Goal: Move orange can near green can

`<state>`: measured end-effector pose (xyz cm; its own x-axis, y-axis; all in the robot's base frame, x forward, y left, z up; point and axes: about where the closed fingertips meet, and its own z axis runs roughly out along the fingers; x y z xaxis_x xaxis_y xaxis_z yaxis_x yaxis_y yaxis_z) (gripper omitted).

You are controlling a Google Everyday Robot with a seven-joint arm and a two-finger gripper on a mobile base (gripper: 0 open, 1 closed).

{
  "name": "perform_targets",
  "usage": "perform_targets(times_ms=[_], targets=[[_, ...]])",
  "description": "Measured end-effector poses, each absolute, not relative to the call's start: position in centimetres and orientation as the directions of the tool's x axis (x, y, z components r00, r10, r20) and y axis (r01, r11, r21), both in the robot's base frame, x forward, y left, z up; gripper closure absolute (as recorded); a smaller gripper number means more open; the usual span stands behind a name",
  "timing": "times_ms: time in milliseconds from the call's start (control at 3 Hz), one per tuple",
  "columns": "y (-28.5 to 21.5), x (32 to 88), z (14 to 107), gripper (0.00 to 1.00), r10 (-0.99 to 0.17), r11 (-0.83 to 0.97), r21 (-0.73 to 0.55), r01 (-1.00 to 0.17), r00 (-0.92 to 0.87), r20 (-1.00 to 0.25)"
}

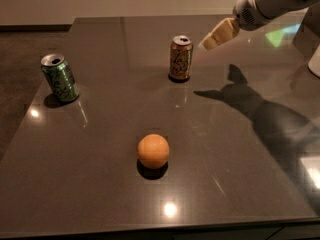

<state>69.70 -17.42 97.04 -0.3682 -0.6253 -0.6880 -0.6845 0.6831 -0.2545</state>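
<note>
The orange can [180,58] stands upright at the middle back of the dark table [100,149]. It has an orange-brown and cream label and a silver top. The green can [59,77] stands upright at the table's left edge. My gripper [210,41] hangs above the table, just right of the orange can's top and apart from it. It holds nothing.
A round orange ball [153,151] lies on the table in front of the orange can. A white object [315,59] stands at the right edge. The arm's shadow [250,104] falls across the right half of the table.
</note>
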Motion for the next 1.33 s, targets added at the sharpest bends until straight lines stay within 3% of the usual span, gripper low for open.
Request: perform_targets(times_ms=[667, 1333], targets=[[-15.9, 72.9, 94.3, 0.0, -0.579, 0.7, -0.196, -0.687, -0.385, -0.719], [-12.9, 72.0, 93.0, 0.0, -0.578, 0.626, -0.138, -0.767, -0.338, -0.743]])
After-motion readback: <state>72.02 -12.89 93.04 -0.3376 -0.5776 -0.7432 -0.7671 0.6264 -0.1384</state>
